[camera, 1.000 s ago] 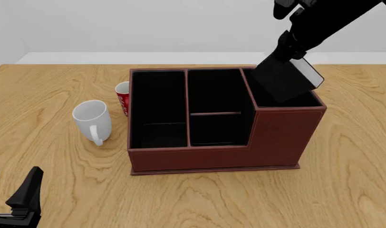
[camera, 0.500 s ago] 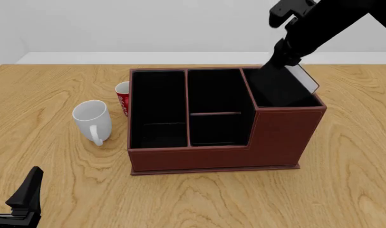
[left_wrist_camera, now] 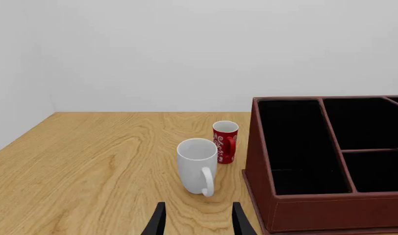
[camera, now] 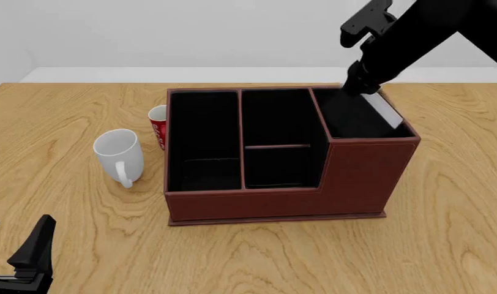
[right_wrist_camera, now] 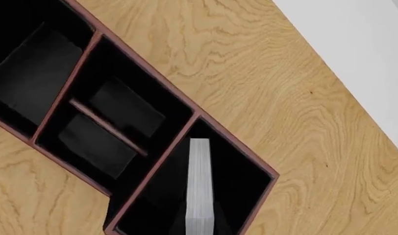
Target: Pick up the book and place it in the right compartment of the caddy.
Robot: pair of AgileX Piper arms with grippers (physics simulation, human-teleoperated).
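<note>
The book (camera: 385, 110) is tilted inside the right compartment (camera: 368, 166) of the reddish-brown caddy (camera: 273, 205), with its white page edge showing along the compartment's right side. My right gripper (camera: 361, 84) sits at the book's upper end and appears shut on it. In the right wrist view the book's page edge (right_wrist_camera: 199, 186) runs down into the right compartment (right_wrist_camera: 241, 183), and my fingers are hidden there. My left gripper (camera: 24, 257) rests open near the table's front left corner, with its fingers (left_wrist_camera: 158, 223) apart and nothing between them.
A white mug (camera: 118, 153) (left_wrist_camera: 197, 164) stands left of the caddy (left_wrist_camera: 316, 210). A red cup (camera: 158, 125) (left_wrist_camera: 225, 141) stands behind the mug, a small gap away from the caddy's left wall. The long left bin and the divided middle bin hold nothing.
The right arm has lowered the book from above the rim down into the right compartment, so less of the book shows. The left arm has not moved.
</note>
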